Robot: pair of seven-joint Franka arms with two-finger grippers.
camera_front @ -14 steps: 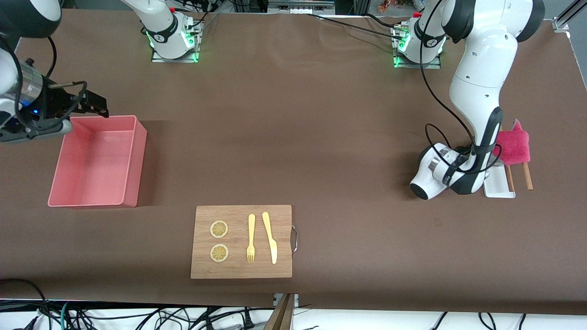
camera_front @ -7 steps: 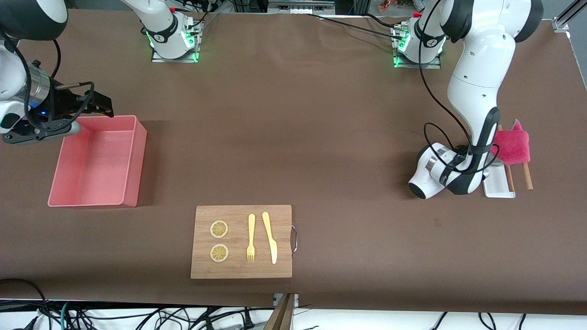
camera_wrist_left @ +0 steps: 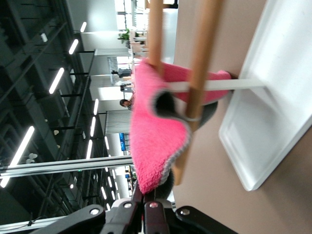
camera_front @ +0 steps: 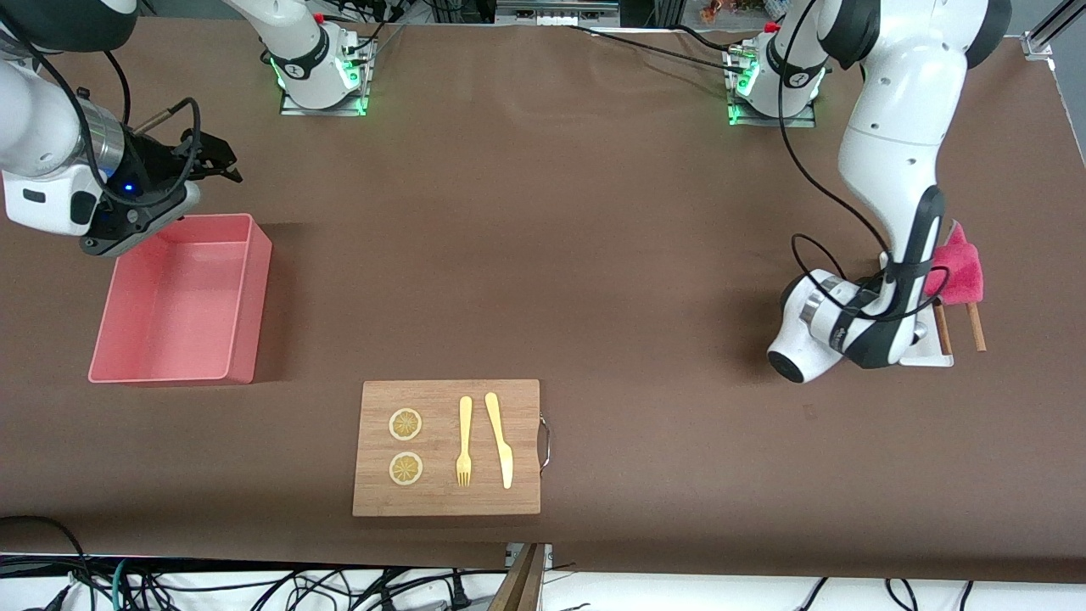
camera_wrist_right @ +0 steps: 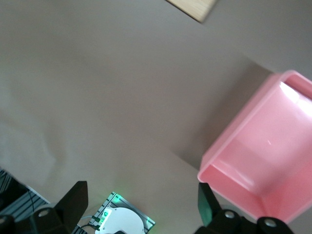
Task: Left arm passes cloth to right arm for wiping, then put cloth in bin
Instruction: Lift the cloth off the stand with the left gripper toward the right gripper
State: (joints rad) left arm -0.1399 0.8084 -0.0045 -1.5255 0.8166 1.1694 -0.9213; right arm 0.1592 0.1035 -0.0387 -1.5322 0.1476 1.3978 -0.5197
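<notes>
front view: the cloth (camera_front: 960, 273) drapes over two wooden sticks (camera_front: 976, 325) beside a white tray (camera_front: 929, 355), at the left arm's end; the bin (camera_front: 181, 299) is at the right arm's end. left wrist view: the left gripper (camera_wrist_left: 146, 207) pinches the cloth's corner. right wrist view: the right gripper (camera_wrist_right: 141, 204) hangs spread by the bin's rim.

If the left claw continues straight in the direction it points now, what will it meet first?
Probably the cloth: the left claw already pinches its edge, with two wooden sticks crossing the cloth just ahead. Depth is uncertain.
</notes>
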